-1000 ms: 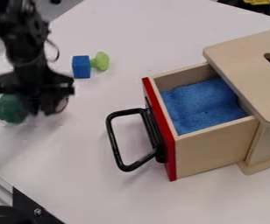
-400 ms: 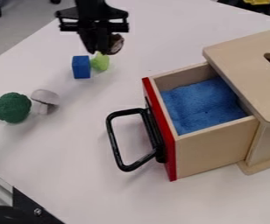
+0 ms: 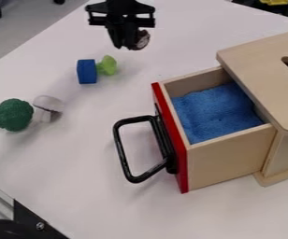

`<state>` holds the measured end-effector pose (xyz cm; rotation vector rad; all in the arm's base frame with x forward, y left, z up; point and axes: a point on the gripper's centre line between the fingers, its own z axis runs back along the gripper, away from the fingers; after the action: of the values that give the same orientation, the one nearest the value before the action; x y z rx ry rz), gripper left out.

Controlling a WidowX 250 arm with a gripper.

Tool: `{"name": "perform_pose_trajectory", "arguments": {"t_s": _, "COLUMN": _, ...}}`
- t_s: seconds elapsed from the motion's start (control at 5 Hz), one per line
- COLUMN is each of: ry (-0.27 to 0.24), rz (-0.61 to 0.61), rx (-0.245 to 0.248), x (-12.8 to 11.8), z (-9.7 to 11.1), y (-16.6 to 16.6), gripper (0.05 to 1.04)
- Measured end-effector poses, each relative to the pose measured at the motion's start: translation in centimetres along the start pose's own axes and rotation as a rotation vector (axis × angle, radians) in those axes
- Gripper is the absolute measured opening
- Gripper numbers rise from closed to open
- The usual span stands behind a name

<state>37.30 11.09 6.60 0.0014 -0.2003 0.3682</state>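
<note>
Near the top, left of centre, the gripper (image 3: 126, 45) hangs above the white table. A small brownish round thing (image 3: 142, 40) sits against its lower right side; whether it is gripped cannot be made out. Below and to the left, a blue block (image 3: 86, 71) stands beside a light green knobbed piece (image 3: 108, 65). Farther left are a dark green broccoli-like toy (image 3: 13, 115) and a grey-white mushroom (image 3: 48, 107), close together. To the right, a wooden drawer (image 3: 231, 156) with a red front (image 3: 170, 137) stands pulled out, with blue cloth (image 3: 215, 112) inside.
The drawer's black handle (image 3: 123, 151) juts out to the left over the table (image 3: 90, 186). A wooden box top with a slot (image 3: 265, 77) rises at the right. Dark metal hardware (image 3: 37, 224) lies at the lower left corner.
From the left, by the broccoli and mushroom, the gripper has moved up and right, past the blue block, with the brownish thing moving along. The mushroom has come into clear view.
</note>
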Motion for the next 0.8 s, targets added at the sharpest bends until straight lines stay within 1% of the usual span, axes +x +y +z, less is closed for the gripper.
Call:
{"name": "perform_pose_trajectory", "arguments": {"t_s": 0.2, "ry": 0.007, "rz": -0.030, "rx": -0.005, "x": 0.8, "z": -1.0, "y": -0.8, "gripper": 0.196}}
{"name": "perform_pose_trajectory", "arguments": {"t_s": 0.4, "ry": 0.043, "rz": -0.088, "rx": -0.022, "x": 0.8, "z": -2.6, "y": -2.7, "gripper": 0.196}}
{"name": "perform_pose_trajectory", "arguments": {"t_s": 0.6, "ry": 0.082, "rz": -0.105, "rx": -0.022, "x": 0.3, "z": -4.3, "y": -3.4, "gripper": 0.196}}
{"name": "perform_pose_trajectory", "arguments": {"t_s": 0.8, "ry": 0.093, "rz": -0.095, "rx": -0.021, "x": 0.1, "z": -5.4, "y": -3.7, "gripper": 0.196}}
